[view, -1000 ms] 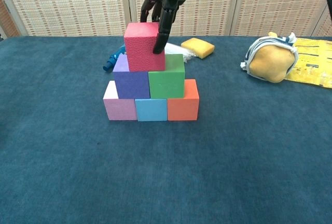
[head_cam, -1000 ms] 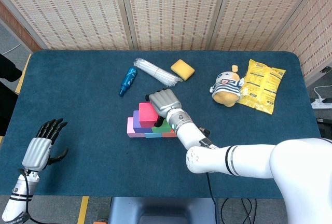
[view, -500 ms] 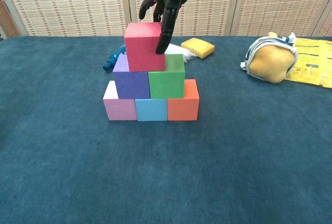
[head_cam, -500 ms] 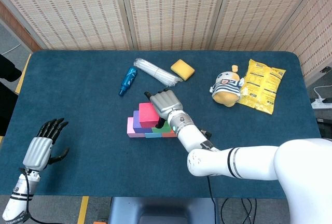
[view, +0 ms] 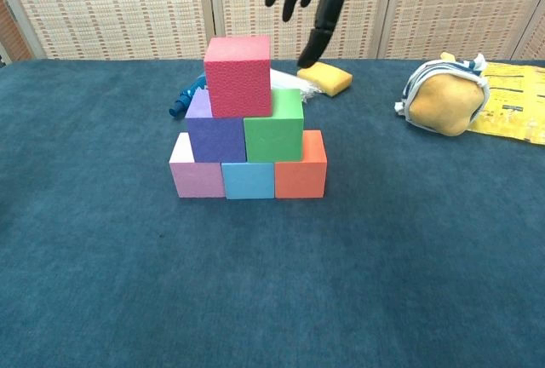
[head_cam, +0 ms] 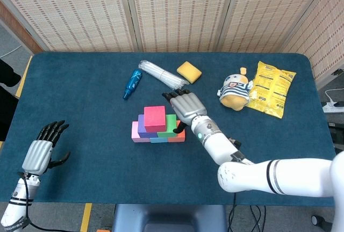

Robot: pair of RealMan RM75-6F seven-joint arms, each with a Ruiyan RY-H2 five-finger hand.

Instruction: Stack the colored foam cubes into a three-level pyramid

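We log a dark blue felt-covered table. On it stands the three-level pyramid of coloured foam cubes, red foam cube topmost. Right hand hovers just right of the stack, fingers spread, holding nothing. Left hand hovers spread near the table's front left corner.

- Six coloured foam cubes are sitting stacked.
- Beyond the stack are lying:
  - one blue bottle
  - one clear straw bundle
  - one yellow sponge
  - one striped plush toy
  - one yellow snack bag
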